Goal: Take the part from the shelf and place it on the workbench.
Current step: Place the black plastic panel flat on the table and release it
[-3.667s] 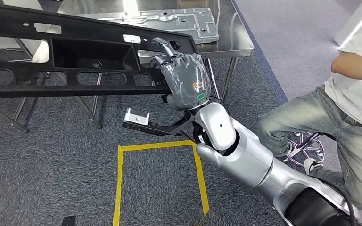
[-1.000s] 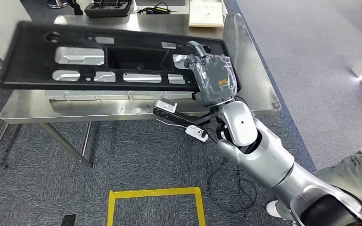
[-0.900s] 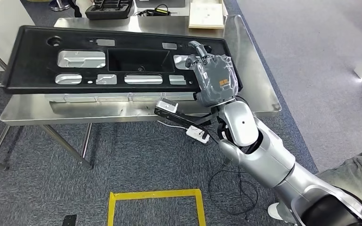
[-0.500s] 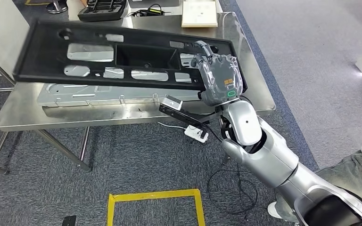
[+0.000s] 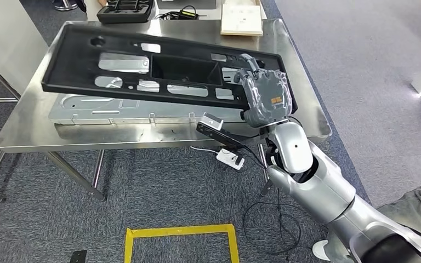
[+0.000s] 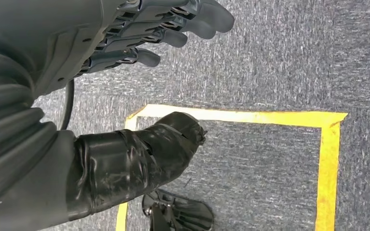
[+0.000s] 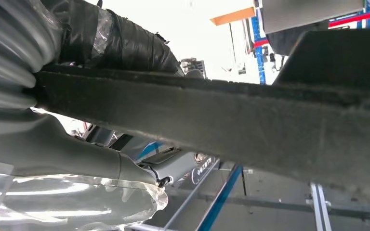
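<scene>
Head view, centre: the right hand (image 5: 267, 96) grips the right end of the long black panel (image 5: 142, 68), tilted above the steel workbench (image 5: 27, 131). Judged stiff, light but unwieldy; an end-rim hold invites sagging. Left hand (image 6: 139, 33) hangs spread, empty.

The head view looks forward and down from high on the robot's body onto the steel workbench (image 5: 27, 131), the carpet and a yellow tape square (image 5: 180, 241), from some way off. The left wrist view sits close behind the left hand (image 6: 139, 53) and faces down at the carpet, sharing that tape square (image 6: 250, 117) with the head view. The right wrist view, very near, looks up along the black part's (image 7: 231, 120) edge, which the head view sees from above (image 5: 109, 82).
</scene>
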